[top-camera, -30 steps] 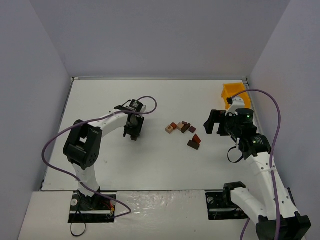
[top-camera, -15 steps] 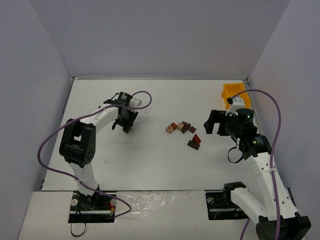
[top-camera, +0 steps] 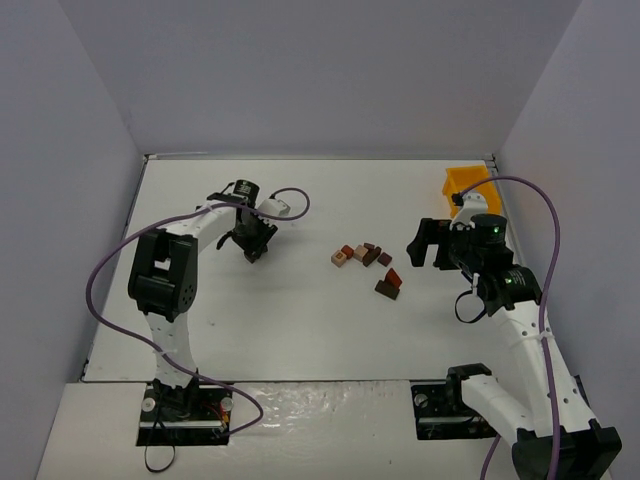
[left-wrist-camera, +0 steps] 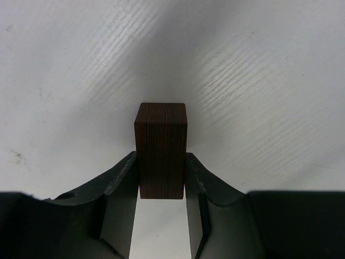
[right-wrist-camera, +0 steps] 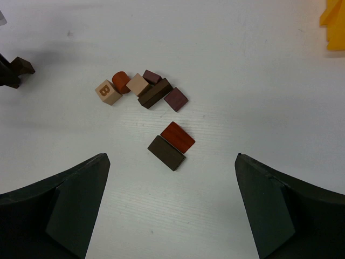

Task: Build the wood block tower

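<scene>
Left pincer (top-camera: 253,248) is clamped narrow on a dark brown block (left-wrist-camera: 160,145), out over the left half of the surface (top-camera: 300,330). I think it's still down on the surface, but it's hard to tell. My right pincer (top-camera: 427,244) gapes wide, holding nothing, near a reddish piece beside a dark one. Loose wood blocks (right-wrist-camera: 141,89) huddle just beside them.
</scene>
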You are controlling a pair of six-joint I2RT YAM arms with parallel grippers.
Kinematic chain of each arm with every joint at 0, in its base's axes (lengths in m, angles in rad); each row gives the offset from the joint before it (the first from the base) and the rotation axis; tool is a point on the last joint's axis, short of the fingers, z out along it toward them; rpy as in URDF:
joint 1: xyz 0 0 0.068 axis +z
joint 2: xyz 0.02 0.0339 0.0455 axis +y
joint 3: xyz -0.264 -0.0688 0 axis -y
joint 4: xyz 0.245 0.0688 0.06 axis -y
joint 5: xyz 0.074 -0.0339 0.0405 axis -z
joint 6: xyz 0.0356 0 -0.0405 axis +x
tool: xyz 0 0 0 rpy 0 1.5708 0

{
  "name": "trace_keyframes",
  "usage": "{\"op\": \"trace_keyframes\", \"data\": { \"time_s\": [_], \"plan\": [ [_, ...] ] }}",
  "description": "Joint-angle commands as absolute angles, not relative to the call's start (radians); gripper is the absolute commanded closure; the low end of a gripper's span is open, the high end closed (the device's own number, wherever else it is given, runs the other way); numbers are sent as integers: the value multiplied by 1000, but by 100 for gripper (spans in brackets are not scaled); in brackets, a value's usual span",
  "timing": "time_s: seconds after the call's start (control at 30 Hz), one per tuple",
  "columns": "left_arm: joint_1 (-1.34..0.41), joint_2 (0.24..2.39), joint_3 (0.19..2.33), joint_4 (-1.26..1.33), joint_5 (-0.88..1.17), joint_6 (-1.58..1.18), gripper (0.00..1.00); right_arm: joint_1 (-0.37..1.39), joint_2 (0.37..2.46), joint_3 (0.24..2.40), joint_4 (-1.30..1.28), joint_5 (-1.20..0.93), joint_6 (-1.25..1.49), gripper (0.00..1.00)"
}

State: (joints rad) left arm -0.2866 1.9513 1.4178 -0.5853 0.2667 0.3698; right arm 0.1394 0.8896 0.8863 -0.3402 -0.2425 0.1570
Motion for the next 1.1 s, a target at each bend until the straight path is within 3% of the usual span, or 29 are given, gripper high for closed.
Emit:
{"op": "trace_keyframes", "data": {
  "time_s": [0.0,0.3,0.53,0.8,1.07],
  "plan": [
    [-238,1935,1507,-601,369,489,98,146,908,941,-287,-259,135,0],
    [-218,1978,1529,-608,428,530,91,147,930,950,-287,-256,118,0],
    [-216,2007,1533,-614,428,540,79,147,944,951,-288,-250,108,0],
    [-218,1971,1555,-621,383,514,33,146,947,952,-287,-250,101,0],
    [-228,1782,1533,-480,333,229,25,146,943,960,-286,-247,96,0]
  ]
}}
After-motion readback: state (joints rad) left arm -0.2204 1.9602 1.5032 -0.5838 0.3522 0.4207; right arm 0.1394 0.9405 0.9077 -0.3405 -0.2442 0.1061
